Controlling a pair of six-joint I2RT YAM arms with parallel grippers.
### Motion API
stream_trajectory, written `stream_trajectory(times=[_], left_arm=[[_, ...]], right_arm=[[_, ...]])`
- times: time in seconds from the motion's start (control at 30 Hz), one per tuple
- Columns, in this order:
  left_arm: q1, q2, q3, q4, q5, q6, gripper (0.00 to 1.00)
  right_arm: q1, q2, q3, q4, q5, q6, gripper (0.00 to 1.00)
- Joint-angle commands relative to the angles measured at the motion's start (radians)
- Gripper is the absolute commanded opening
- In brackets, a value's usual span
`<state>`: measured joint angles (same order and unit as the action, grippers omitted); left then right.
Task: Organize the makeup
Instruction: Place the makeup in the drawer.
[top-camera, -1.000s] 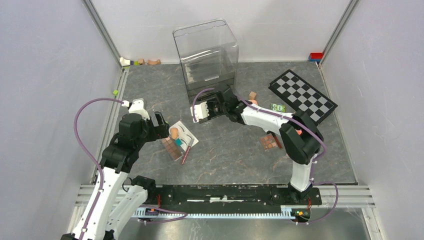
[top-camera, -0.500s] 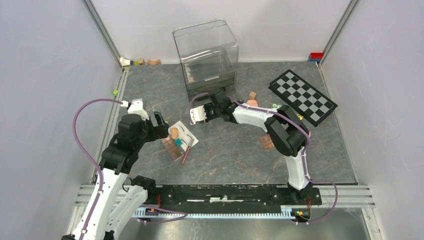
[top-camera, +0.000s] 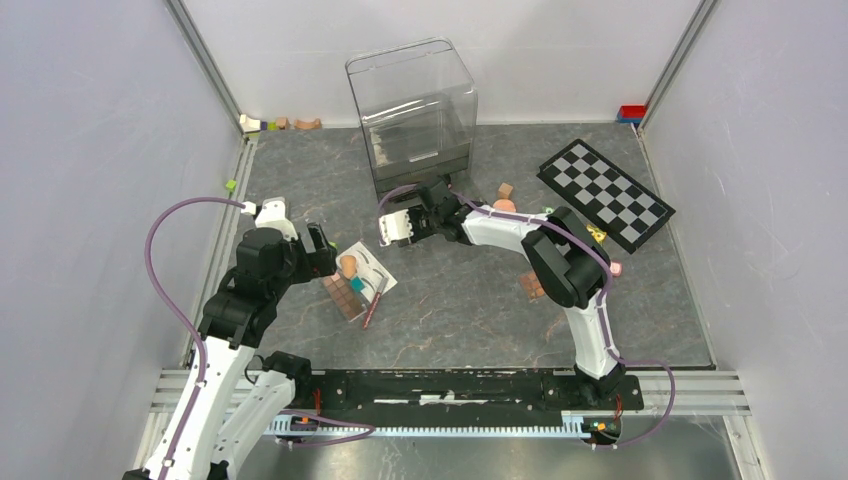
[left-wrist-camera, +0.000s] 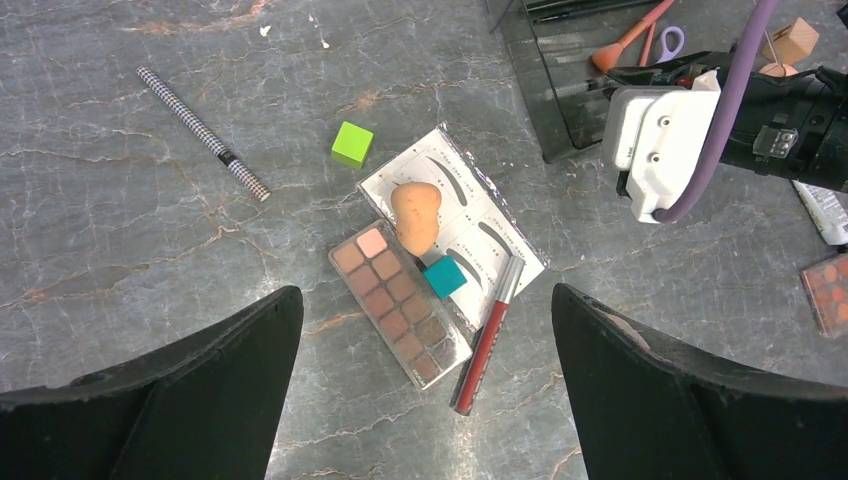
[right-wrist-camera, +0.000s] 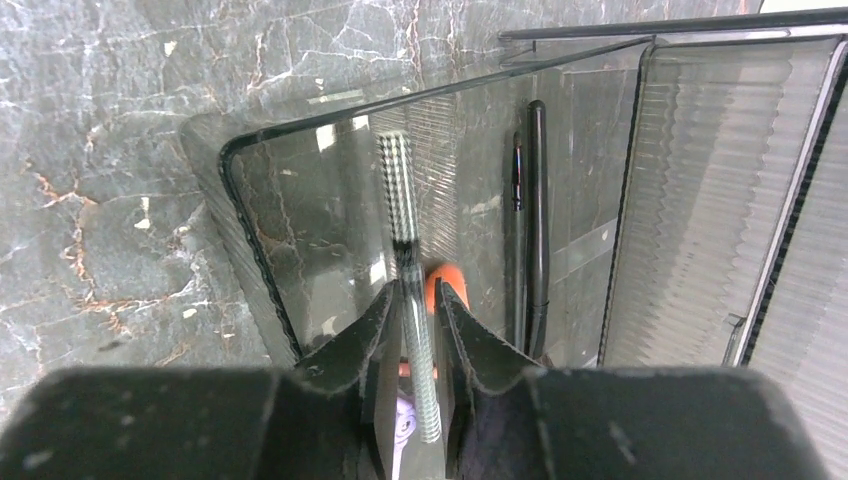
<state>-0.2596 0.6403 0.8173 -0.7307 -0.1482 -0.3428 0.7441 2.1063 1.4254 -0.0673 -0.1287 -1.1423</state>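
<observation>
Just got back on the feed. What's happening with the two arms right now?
The right gripper is opening around a checkered pencil, letting it go in the front tray of the clear organizer, where thin black sticks lie. The left gripper hangs open above the eyeshadow palette, peach sponge, eyebrow card and red pencil, touching none. A second checkered pencil lies on the table.

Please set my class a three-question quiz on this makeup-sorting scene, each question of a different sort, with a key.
1. True or false: the right gripper is shut on a checkered pencil.
2. The peach sponge lies on: A the white card; B the checkerboard; C the clear box.
3. Fill in: the left gripper hangs ____ above the palette.
Key: 1 false; 2 A; 3 open.
</observation>
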Motion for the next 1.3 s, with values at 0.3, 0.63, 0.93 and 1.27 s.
stream_trajectory(times=[0.3,0.63,0.93,1.27], left_arm=[[0.003,0.000,0.002,0.025,-0.009,-0.015,1.00],[0.003,0.011,0.003,0.025,-0.001,-0.015,1.00],[0.003,0.016,0.003,0.025,0.004,-0.015,1.00],[0.003,0.029,0.003,0.025,0.007,-0.015,1.00]], right_arm=[[-0.010,-0.055,0.040,0.016,-0.012,0.047,0.28],[-0.049,-0.348,-0.247,0.310,-0.157,0.356,0.28],[-0.073,-0.618,-0.565,0.523,-0.057,0.658,0.28],[-0.119,-0.867,-0.786,0.521,0.116,0.977,0.29]])
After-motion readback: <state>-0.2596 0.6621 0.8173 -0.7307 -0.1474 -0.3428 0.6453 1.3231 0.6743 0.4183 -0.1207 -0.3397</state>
